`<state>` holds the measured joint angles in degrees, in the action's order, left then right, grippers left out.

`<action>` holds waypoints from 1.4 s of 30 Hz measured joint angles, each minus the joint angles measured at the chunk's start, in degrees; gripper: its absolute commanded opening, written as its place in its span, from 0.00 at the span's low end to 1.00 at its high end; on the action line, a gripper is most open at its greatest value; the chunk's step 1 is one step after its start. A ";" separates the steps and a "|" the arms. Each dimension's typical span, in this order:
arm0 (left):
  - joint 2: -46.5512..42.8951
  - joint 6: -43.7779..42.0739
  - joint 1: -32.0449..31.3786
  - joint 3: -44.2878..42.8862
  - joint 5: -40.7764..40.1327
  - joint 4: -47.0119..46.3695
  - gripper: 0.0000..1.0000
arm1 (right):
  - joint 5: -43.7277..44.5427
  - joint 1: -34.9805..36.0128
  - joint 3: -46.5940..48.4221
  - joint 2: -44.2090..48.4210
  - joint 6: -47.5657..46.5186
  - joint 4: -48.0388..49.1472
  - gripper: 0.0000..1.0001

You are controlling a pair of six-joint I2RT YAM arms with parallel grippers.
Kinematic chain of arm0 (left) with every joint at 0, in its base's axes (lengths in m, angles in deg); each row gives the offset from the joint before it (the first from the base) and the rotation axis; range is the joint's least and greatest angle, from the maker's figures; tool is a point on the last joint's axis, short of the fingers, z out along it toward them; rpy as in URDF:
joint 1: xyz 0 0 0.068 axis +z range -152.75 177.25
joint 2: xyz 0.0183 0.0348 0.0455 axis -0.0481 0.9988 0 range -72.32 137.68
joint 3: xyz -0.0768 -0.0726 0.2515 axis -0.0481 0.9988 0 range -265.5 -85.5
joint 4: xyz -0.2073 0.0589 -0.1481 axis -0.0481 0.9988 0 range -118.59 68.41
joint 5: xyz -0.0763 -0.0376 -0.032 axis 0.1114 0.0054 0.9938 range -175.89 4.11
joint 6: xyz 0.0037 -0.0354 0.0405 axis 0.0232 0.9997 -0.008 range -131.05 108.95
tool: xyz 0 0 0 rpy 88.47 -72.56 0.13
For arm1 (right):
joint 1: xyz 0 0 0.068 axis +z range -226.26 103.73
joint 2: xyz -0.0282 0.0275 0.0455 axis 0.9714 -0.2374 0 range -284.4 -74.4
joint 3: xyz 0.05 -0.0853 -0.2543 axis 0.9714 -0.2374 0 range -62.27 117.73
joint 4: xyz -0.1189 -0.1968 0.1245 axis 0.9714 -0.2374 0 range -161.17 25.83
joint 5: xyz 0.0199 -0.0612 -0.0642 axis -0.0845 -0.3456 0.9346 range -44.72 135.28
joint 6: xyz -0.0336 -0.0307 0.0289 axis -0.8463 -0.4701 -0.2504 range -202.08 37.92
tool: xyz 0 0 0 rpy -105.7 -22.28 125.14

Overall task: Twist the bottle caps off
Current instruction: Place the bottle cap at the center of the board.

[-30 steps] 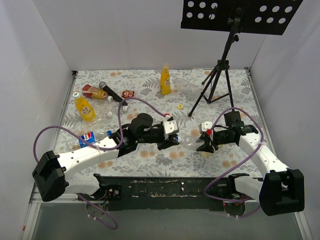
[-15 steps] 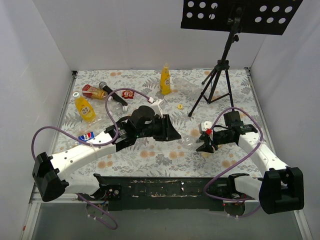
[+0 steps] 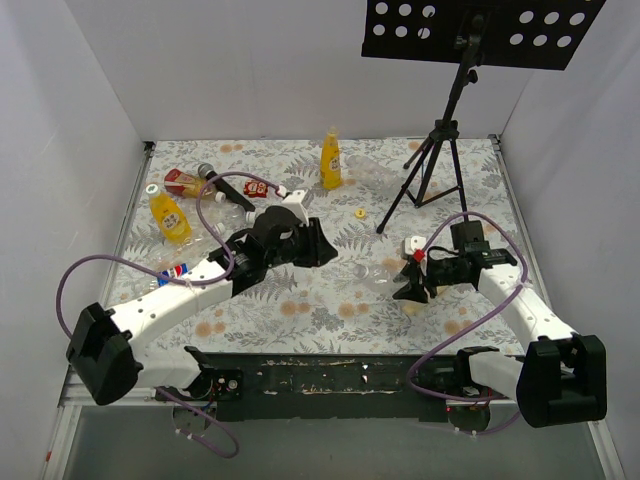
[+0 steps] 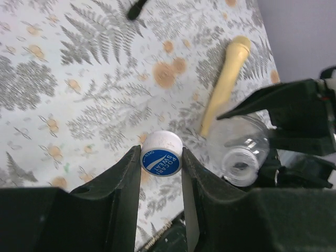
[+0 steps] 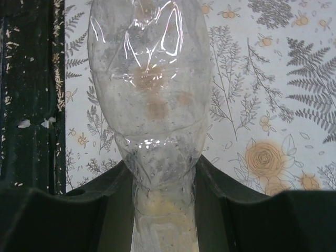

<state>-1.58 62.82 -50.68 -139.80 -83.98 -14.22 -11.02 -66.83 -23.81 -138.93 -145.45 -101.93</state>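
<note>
My left gripper (image 4: 161,173) is shut on a white bottle cap (image 4: 161,155) with a blue printed top, held above the floral mat. In the top view it (image 3: 322,246) sits left of the clear bottle (image 3: 380,272). That clear bottle (image 4: 239,152) lies with its open neck toward my left wrist camera. My right gripper (image 5: 163,181) is shut on the clear bottle (image 5: 149,100) at its narrow part; in the top view it (image 3: 411,287) is at the mat's right. A loose yellow cap (image 3: 359,213) lies further back.
A tan cone stick (image 4: 223,89) lies beside the clear bottle. A yellow bottle (image 3: 330,160) stands at the back, another (image 3: 168,216) lies at the left by a red-labelled bottle (image 3: 185,183) and black microphone (image 3: 218,182). A tripod stand (image 3: 432,165) is back right.
My left gripper has drawn back and to the left, away from the clear bottle's neck, carrying the white cap. My right gripper has stayed about where it was, holding the bottle.
</note>
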 measured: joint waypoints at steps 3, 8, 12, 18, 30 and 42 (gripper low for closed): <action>3.87 -1.03 5.31 0.44 2.49 -4.57 0.00 | -0.04 -2.43 0.00 0.15 4.87 2.82 0.07; 18.23 -0.96 9.38 -3.93 0.44 -8.41 0.00 | -0.22 -6.03 -0.02 2.32 11.17 7.54 0.08; 28.63 0.72 9.40 -10.51 -4.20 -8.13 0.00 | -0.04 -7.08 -0.59 4.52 14.60 11.15 0.08; 39.80 4.76 9.62 -22.34 -11.65 -5.79 0.03 | 0.02 -7.96 -0.87 4.81 17.05 13.00 0.08; 54.10 10.86 11.23 -36.33 -16.50 0.28 0.58 | 0.00 -8.44 -0.87 4.83 18.14 13.94 0.08; 30.16 4.48 11.39 -10.78 -8.41 -7.96 0.98 | -0.52 -8.68 -0.87 4.81 18.16 13.94 0.09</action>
<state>28.59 67.30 -39.29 -150.58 -92.40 -22.17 -11.54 -75.51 -24.68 -134.13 -127.29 -87.99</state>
